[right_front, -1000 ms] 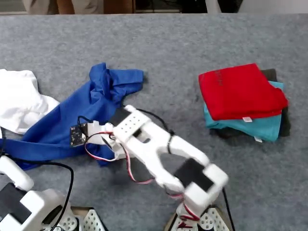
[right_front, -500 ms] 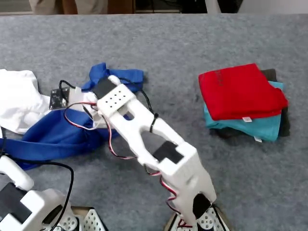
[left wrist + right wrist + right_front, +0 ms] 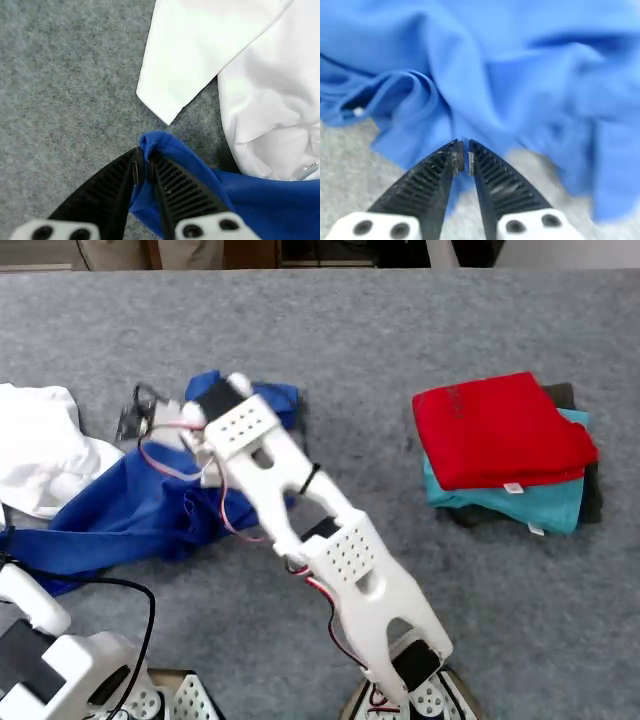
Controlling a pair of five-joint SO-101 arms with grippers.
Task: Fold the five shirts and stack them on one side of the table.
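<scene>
Blue shirt (image 3: 120,520) is lying bunched on the grey felt table (image 3: 400,330), and you are holding it at two places.

Your left gripper (image 3: 142,167) is pressing its jaws together on a folded edge of the blue shirt. A small hump of the cloth is standing up just past the fingertips, and the rest is trailing back under and beside the jaws.

Just beyond those fingertips, the white shirt (image 3: 240,60) is lying unfolded. One hemmed corner is pointing toward the gripper, close to the blue edge but not touching it. The bulk of the white shirt is spreading off to one side.

Your right gripper (image 3: 462,152) is closing its jaws almost flat together over the rumpled middle of the blue shirt. Creases in the cloth are running into the tips, so it is reading as a pinch on the fabric. Folds are piling up directly ahead of the tips.

In the high view, your right arm (image 3: 330,550) is stretching out over the blue shirt, with its wrist above the shirt's far end.

Well apart from both grippers, on the right arm's outer side, three folded shirts are sitting stacked. The red shirt (image 3: 495,425) is lying on the teal shirt (image 3: 520,502), and a dark shirt (image 3: 592,490) is showing at the bottom edge of the stack.
</scene>
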